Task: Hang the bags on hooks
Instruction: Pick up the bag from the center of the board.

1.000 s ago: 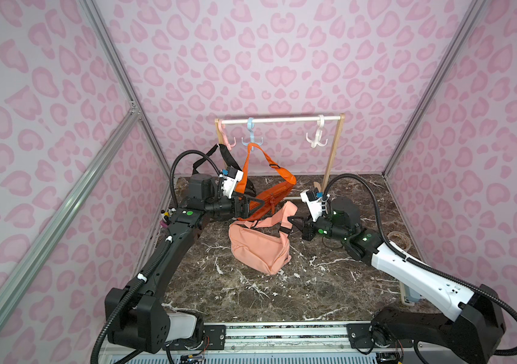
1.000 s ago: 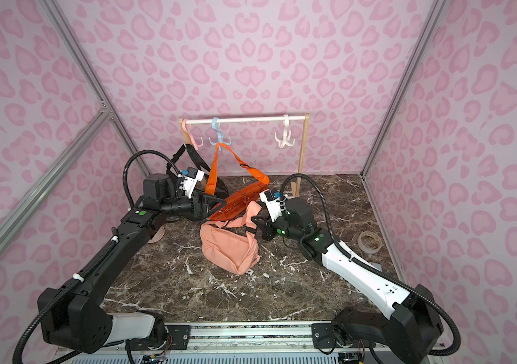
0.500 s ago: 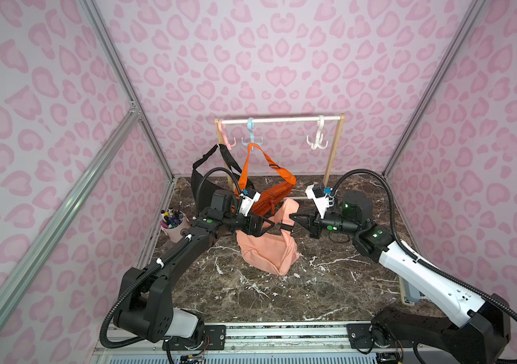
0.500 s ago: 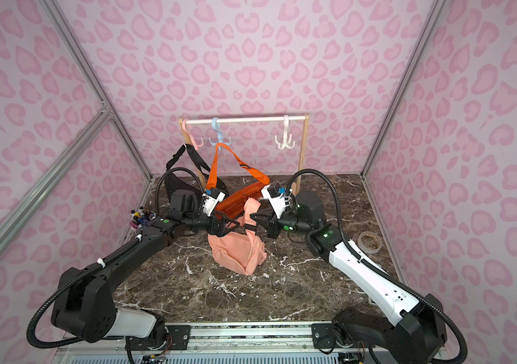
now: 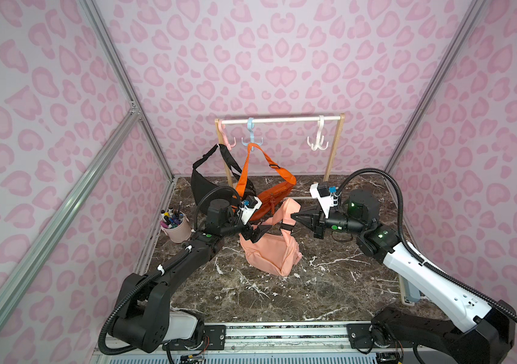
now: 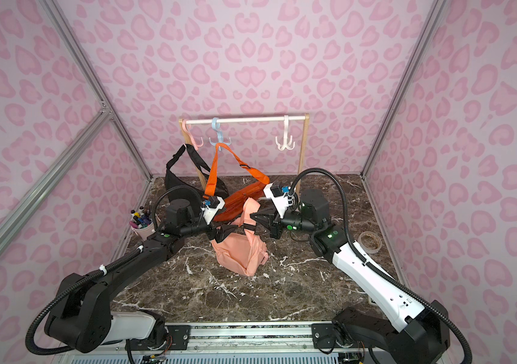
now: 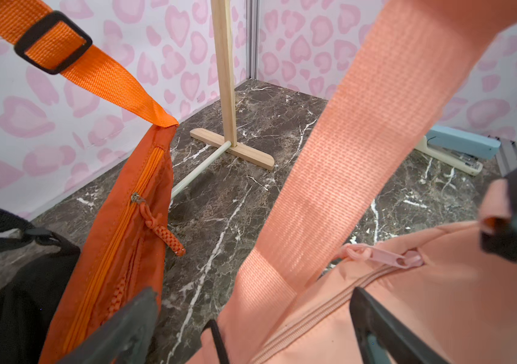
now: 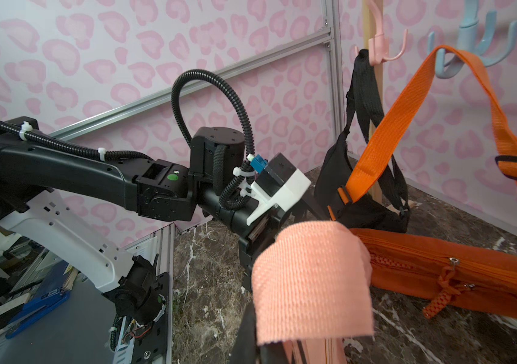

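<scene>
- Peach bag (image 5: 271, 253): sits on the counter (image 5: 251, 299) in front of the rack (image 5: 334, 148), with its strap (image 5: 290, 208) raised.
- Right end effector (image 5: 294, 216): clamped tight on the strap.
- Left end effector (image 5: 255, 232): jaws wide, straddling the bag's strap end and gripping nothing.
- Orange bag (image 5: 274, 197): hangs from the blue hook (image 5: 252, 140).
- Black bag (image 5: 202, 184): hangs from the pink hook (image 5: 228, 141).
- White hook (image 5: 317, 143): hangs on the rail (image 5: 282, 120), well apart from the peach bag.

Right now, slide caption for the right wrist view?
Peach bag strap draped over right gripper; orange bag's strap on blue hook.
</scene>
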You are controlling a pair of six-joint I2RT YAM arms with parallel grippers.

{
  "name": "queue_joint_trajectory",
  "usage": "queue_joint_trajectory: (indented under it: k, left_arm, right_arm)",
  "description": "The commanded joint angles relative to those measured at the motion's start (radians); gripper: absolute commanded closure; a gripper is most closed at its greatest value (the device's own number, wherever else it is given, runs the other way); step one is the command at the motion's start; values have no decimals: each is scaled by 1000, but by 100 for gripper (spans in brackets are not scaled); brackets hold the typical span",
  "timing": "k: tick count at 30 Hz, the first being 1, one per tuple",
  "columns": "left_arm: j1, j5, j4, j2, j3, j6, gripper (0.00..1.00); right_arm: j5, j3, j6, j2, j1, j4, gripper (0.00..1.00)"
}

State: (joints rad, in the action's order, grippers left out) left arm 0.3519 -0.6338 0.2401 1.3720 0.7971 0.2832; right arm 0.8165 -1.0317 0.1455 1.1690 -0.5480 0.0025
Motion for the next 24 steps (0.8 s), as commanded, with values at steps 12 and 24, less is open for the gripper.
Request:
queue_joint_trajectory:
  k: [12,24]
  left_arm:
    - [76,13,118,135,37,155,1]
    - [99,29,98,155,57,186,9]
  right_arm:
    - [42,-25,12,6,-14,54,100]
    - [28,-21,37,-15,-23,73,100]
